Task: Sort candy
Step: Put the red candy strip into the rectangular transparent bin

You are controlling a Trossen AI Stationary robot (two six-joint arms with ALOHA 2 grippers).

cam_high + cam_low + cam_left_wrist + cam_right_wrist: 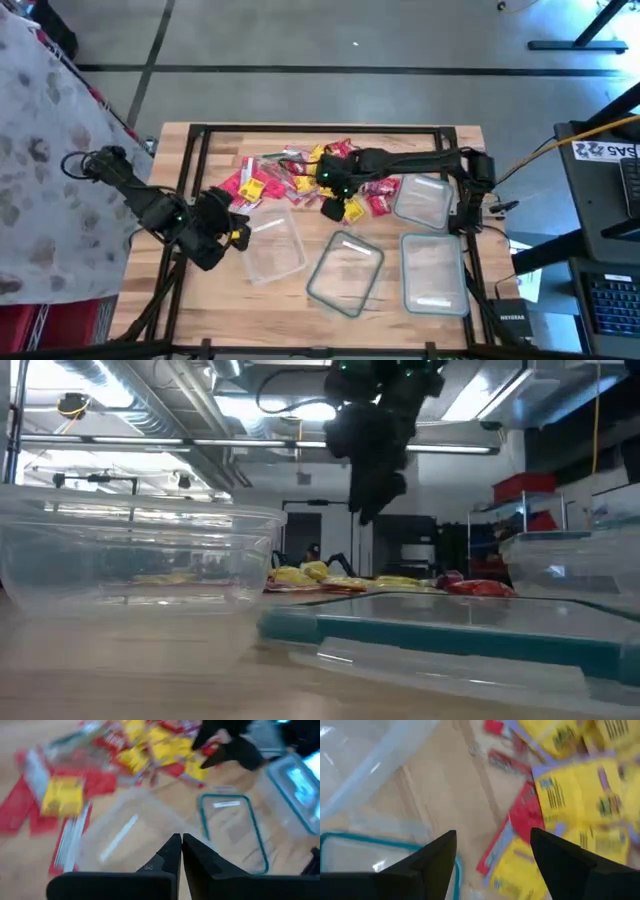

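The bench (pixel 300 300) is a pale wooden top with a dark frame running round its edges, standing on a grey floor (pixel 330 35) crossed by dark lines. A patterned cloth (pixel 45 150) hangs off to the left, and a desk with a keyboard (pixel 612 300) sits at the right. Seen level across the top, the room behind shows ceiling ducts, strip lights and red bins on shelving.

The candy (pixel 290 175) lies in a loose heap of red and yellow pieces toward the far middle of the bench. Four clear containers (pixel 345 272) stand nearer, spread from centre to right; the one with a teal rim lies tilted in the middle.

The right gripper (pixel 333 205) hangs at the near edge of the heap, fingers (pixel 432 862) spread wide and holding nothing, with yellow and red pieces just beyond them. The left gripper (pixel 238 238) sits beside the leftmost container (pixel 272 245), its fingers (pixel 170 855) pressed together with only a thin slit between them, nothing held.
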